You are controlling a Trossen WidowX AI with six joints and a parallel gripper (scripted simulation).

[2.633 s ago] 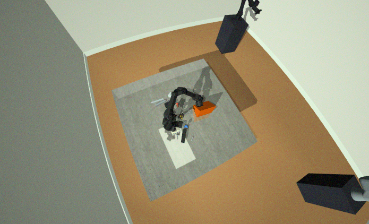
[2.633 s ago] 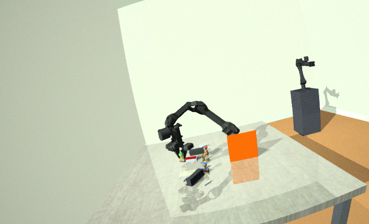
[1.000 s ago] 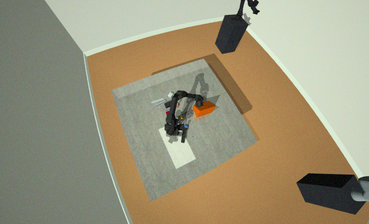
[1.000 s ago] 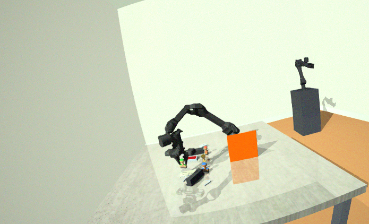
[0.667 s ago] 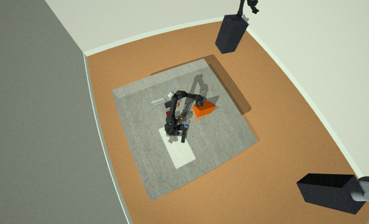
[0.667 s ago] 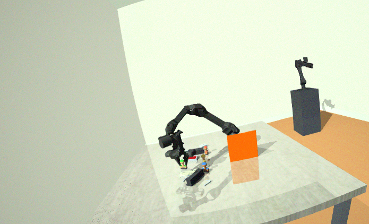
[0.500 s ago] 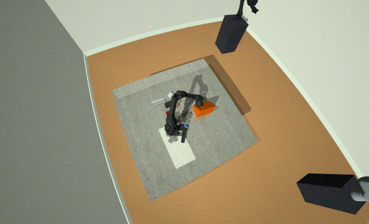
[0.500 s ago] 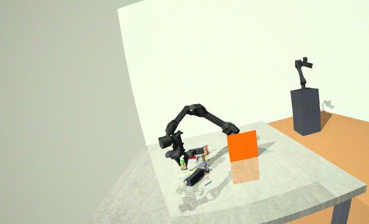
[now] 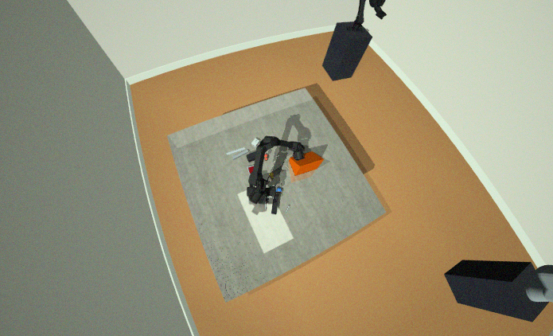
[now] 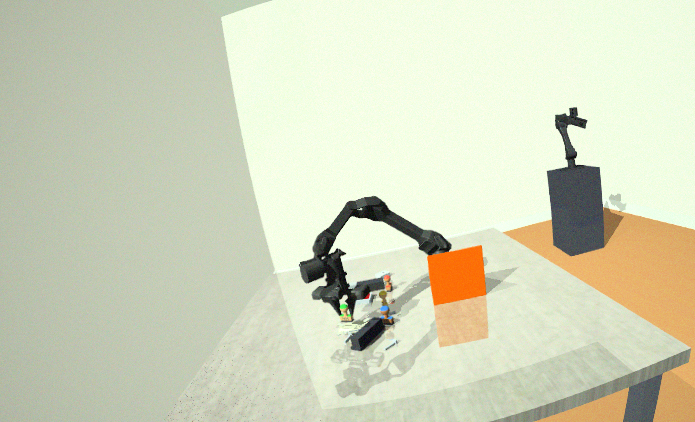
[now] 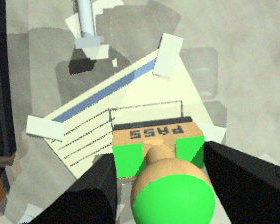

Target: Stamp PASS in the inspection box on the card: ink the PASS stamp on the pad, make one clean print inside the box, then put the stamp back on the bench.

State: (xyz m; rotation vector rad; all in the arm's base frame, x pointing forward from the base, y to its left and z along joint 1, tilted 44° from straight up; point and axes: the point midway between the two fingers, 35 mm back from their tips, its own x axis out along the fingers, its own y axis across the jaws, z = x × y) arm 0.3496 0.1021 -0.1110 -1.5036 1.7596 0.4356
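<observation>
The gripper is clamped on the green PASS stamp, upright over the card, its block covering the near part of the outlined box. The step looks like lining up the print, presumably after inking. Next, it likely needs a small shift to the far side, then a straight press down. Contact with the card is unclear.

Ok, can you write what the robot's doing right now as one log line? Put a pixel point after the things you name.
gripper [image 10: 345, 313] [image 11: 159, 156]: shut on PASS stamp [image 10: 345, 313] [image 11: 173, 197] | stamp: over card [image 11: 193, 102], partly covering box | box: no print visible
</observation>
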